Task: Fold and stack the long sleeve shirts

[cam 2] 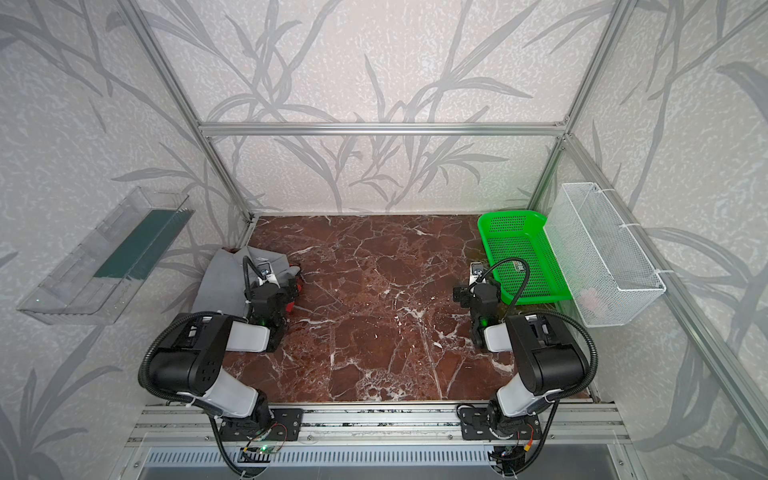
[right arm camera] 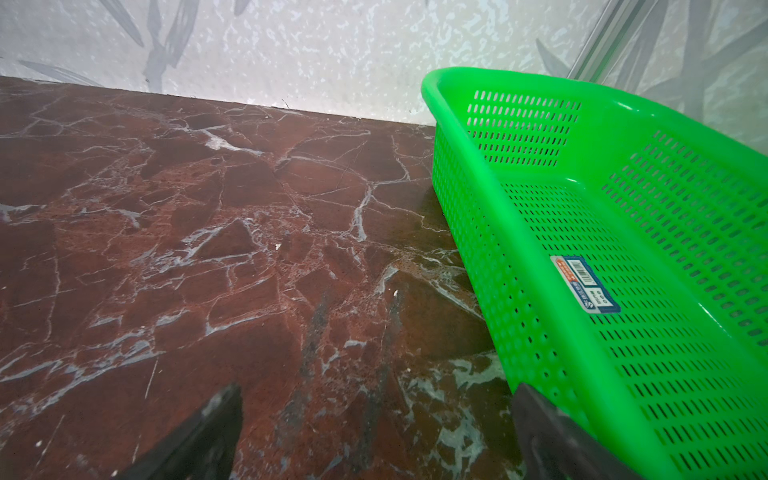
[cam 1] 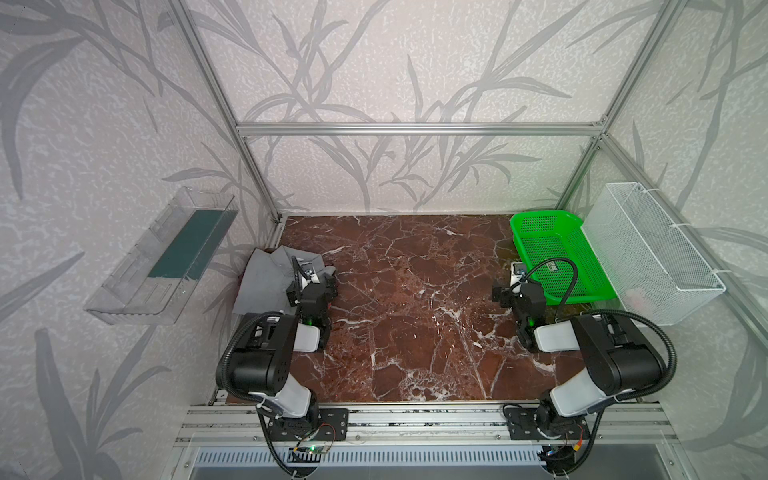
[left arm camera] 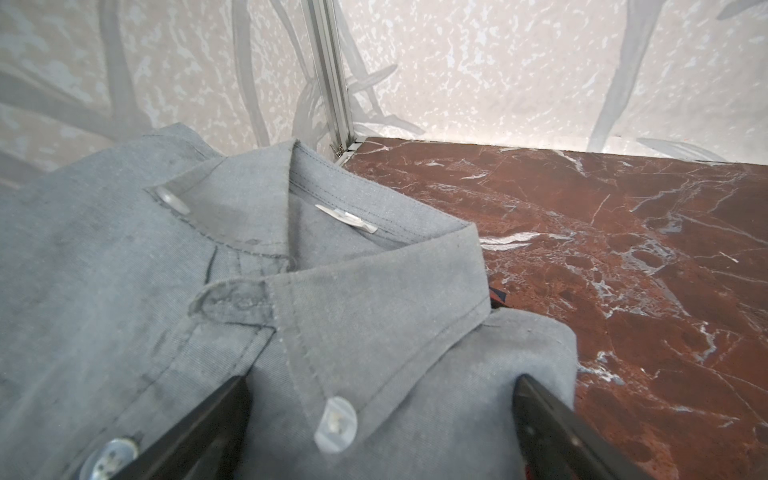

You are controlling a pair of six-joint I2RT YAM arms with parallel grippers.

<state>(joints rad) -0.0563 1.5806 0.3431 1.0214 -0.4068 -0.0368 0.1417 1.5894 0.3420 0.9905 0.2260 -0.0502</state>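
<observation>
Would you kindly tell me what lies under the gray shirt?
Red-and-black plaid fabric peeks out from under the gray shirt; how much lies beneath is hidden.

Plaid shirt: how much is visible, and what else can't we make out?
- Plaid shirt: only a red sliver in a top view; the gray shirt and left arm cover the rest.
- Left claw: fingers cut off by the left wrist frame edge; hidden under the arm in both top views.
- Pale thing in the white mesh basket: too small, blurred by mesh.
</observation>
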